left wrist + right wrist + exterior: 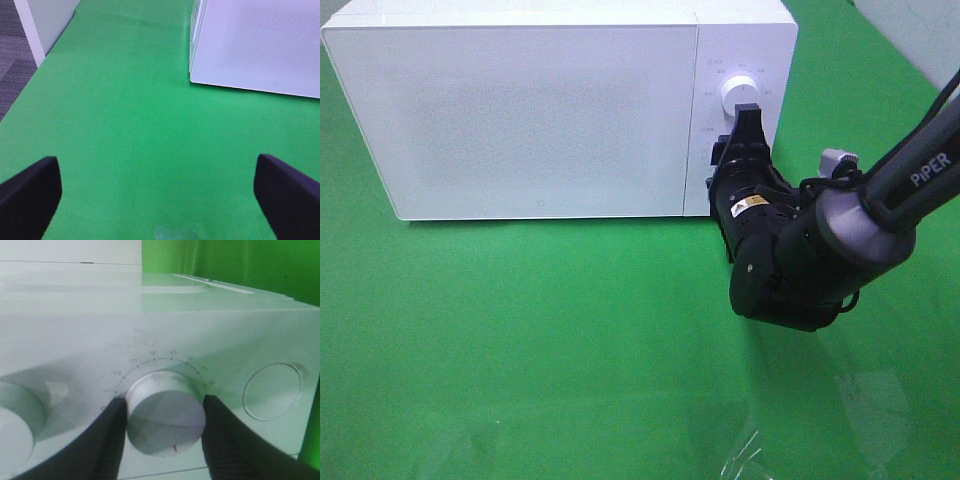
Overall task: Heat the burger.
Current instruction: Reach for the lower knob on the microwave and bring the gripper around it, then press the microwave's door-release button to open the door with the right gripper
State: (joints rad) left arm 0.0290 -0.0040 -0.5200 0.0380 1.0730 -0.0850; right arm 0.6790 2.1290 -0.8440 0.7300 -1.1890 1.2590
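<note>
The step in hand looks like setting the timer: the right gripper (165, 416) is clenched on the numbered dial (165, 407) of the white microwave (540, 110), with one black finger (107, 440) pressed to each side of it. From the high camera that gripper hides this dial, and only the upper knob (735, 92) shows above it. The microwave door is closed and its frosted front lets nothing through, so the burger is out of sight in every view; my guess is that it already sits inside, but the pictures cannot confirm this. The left gripper (160, 197) hangs released, jaws wide apart and holding nothing, over the bare green tabletop (130, 125) near the microwave's corner. The next move calls for a wrist roll that turns the dial along its number scale without the fingers slipping off the smooth cap, keeping the grip square and the push toward the panel light so that the oven does not slide back
</note>
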